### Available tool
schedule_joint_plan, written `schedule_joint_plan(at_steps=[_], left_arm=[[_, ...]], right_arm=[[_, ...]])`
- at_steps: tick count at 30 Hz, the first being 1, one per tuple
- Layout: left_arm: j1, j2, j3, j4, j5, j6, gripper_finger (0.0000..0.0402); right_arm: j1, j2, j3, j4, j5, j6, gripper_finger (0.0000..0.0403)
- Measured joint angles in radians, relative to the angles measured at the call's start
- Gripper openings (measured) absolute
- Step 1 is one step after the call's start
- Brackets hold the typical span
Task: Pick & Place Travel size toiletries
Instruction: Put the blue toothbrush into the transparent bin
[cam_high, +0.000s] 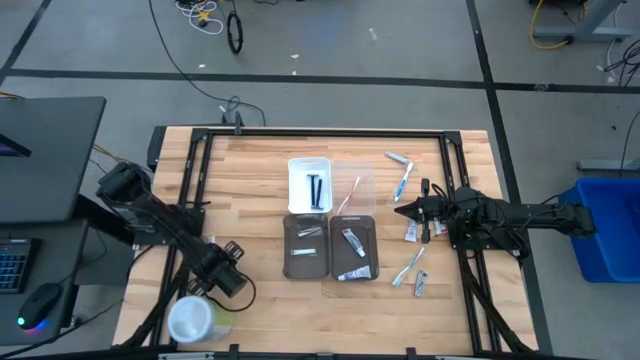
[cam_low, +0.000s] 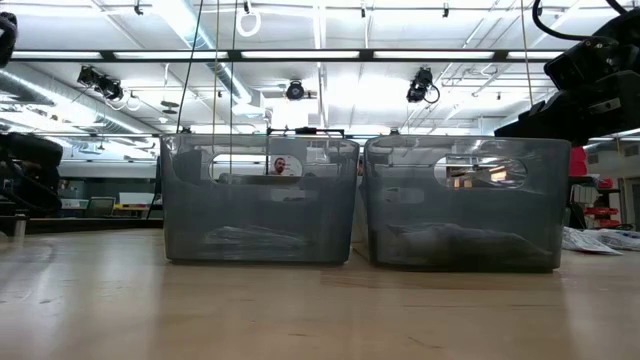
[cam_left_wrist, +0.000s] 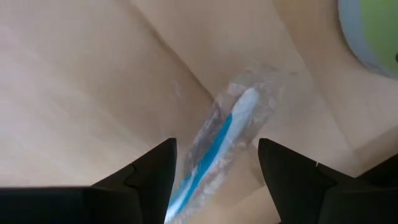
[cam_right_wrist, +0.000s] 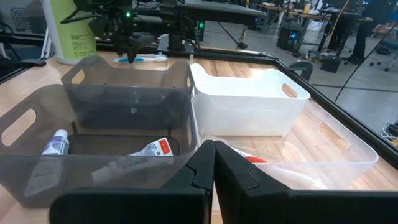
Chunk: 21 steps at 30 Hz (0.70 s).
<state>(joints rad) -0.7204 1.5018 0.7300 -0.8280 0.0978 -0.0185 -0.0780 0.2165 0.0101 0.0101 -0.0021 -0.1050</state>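
Toothbrush (cam_left_wrist: 214, 149) (slim, blue-white, crinkly clear wrap) between open left jaws.

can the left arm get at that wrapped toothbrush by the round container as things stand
Probably yes. The left gripper is open, its fingers either side of the wrapped toothbrush, which lies flat on bare table. The round container stands off to one side, apparently clear of the fingers.

A wrapped blue-and-white toothbrush (cam_left_wrist: 214, 152) lies flat on the wood. Small tubes (cam_high: 351, 243) lie in the grey trays, black sticks (cam_high: 316, 189) in the white tray, and more tubes and toothbrushes (cam_high: 404, 180) lie scattered on the table.
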Motion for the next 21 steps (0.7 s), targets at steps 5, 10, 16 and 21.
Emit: schedule_joint_plan(at_steps=[5,10,16,21], left_arm=[[0.0,0.032,0.002,0.008,0.0,0.044,0.0233],[0.0,0.034,0.004,0.004,0.012,0.075,0.0233],[0.0,0.04,0.021,-0.004,0.012,0.081,0.0209],[0.0,0.04,0.029,0.012,0.038,0.087,0.0153]], right_arm=[[0.0,0.0,0.0,0.0,0.0,0.0,0.0013],[0.0,0.0,0.0,0.0,0.0,0.0,0.0014],[0.0,0.0,0.0,0.0,0.0,0.0,0.0013],[0.0,0.0,0.0,0.0,0.0,0.0,0.0013]])
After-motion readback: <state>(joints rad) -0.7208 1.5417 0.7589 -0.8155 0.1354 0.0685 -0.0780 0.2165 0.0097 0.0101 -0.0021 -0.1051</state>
